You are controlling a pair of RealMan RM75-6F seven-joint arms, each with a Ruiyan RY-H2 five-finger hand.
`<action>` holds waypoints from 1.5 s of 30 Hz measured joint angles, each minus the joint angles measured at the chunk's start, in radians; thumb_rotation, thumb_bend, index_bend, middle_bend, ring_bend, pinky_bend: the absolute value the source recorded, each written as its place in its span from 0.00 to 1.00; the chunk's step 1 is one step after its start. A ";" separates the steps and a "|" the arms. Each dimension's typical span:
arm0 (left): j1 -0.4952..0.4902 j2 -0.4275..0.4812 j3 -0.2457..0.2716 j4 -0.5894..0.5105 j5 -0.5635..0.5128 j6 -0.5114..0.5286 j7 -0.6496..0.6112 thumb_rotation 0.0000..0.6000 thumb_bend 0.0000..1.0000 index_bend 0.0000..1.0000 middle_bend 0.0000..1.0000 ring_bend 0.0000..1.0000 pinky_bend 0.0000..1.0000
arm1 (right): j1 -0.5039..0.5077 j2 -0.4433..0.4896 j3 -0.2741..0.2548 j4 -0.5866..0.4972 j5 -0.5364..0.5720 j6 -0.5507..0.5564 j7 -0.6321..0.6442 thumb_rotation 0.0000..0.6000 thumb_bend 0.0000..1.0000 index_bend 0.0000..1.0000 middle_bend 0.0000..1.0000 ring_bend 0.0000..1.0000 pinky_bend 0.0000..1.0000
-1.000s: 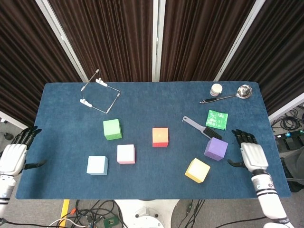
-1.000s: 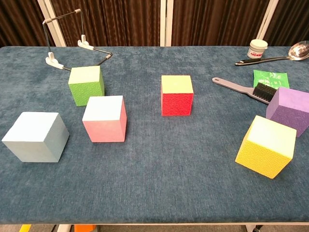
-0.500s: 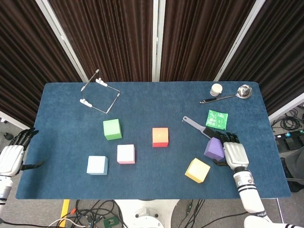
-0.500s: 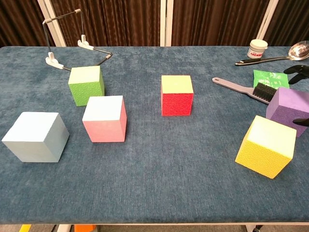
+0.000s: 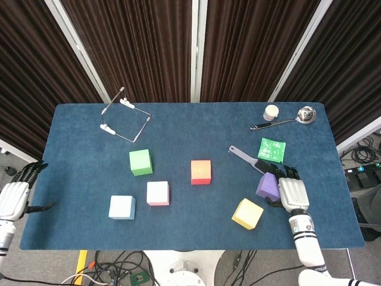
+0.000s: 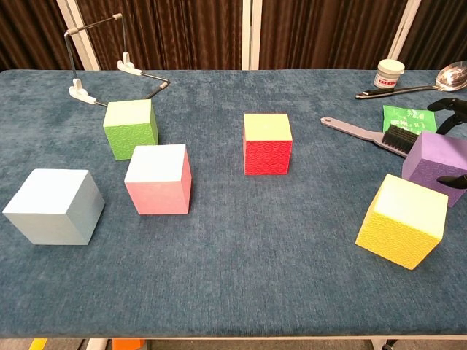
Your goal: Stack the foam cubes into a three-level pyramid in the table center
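right hand (image 5: pixel 290 189): sitting over the right side of the purple cube (image 5: pixel 268 186), dark fingers (image 5: pixel 284 173) spread around it. Can't really tell if it's gripping the cube or just cupped against it
left hand (image 5: pixel 16 193): off the left edge of the surface (image 5: pixel 178 128), fingers apart, holding nothing
purple cube spot: right part of the surface, flat on the cloth, just beside the brush head
yellow cube (image 5: pixel 247 213): near the front edge, down-left of the purple one, turned at an angle, close to it but not touching
red cube (image 5: pixel 201 171): roughly mid-surface, on its own
green cube (image 5: pixel 140 161): left of the red one, a bit further back
pink cube (image 5: pixel 158 193): just in front of the green one, small gap between them
light blue cube (image 5: pixel 122 207): front left, near the pink one but apart
stacking status: all six cubes are single, flat on the cloth, none on top of another
brush (image 5: pixel 247 159): grey handle, black bristles, lying diagonally behind the purple cube
green packet (image 5: pixel 271 149): just right of the brush
ladle (image 5: pixel 286 120): back right corner, small white jar (image 5: pixel 271 112) beside its handle
wire stand (image 5: pixel 124 117): back left, with white clips
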 measured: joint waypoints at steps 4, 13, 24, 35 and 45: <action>-0.001 0.005 0.001 -0.006 0.001 -0.003 0.006 1.00 0.01 0.10 0.06 0.02 0.15 | 0.005 -0.001 0.006 0.012 0.009 -0.007 0.004 1.00 0.20 0.00 0.29 0.00 0.00; -0.005 0.009 0.002 -0.018 0.001 -0.012 0.015 1.00 0.01 0.11 0.06 0.02 0.15 | 0.006 -0.001 0.009 0.032 -0.024 0.000 0.029 1.00 0.30 0.00 0.40 0.00 0.00; -0.014 0.032 -0.009 -0.071 -0.002 -0.013 0.024 1.00 0.01 0.11 0.06 0.02 0.15 | 0.057 0.133 0.040 0.000 -0.117 -0.148 0.147 1.00 0.31 0.00 0.39 0.00 0.00; -0.023 0.040 -0.019 -0.103 -0.010 -0.021 0.037 1.00 0.01 0.11 0.06 0.02 0.15 | 0.213 0.159 0.048 0.243 -0.438 -0.396 0.530 1.00 0.31 0.00 0.39 0.00 0.00; -0.034 0.037 -0.024 -0.108 -0.014 -0.033 0.048 1.00 0.01 0.11 0.06 0.02 0.15 | 0.296 0.099 0.027 0.340 -0.518 -0.436 0.574 1.00 0.31 0.00 0.38 0.00 0.00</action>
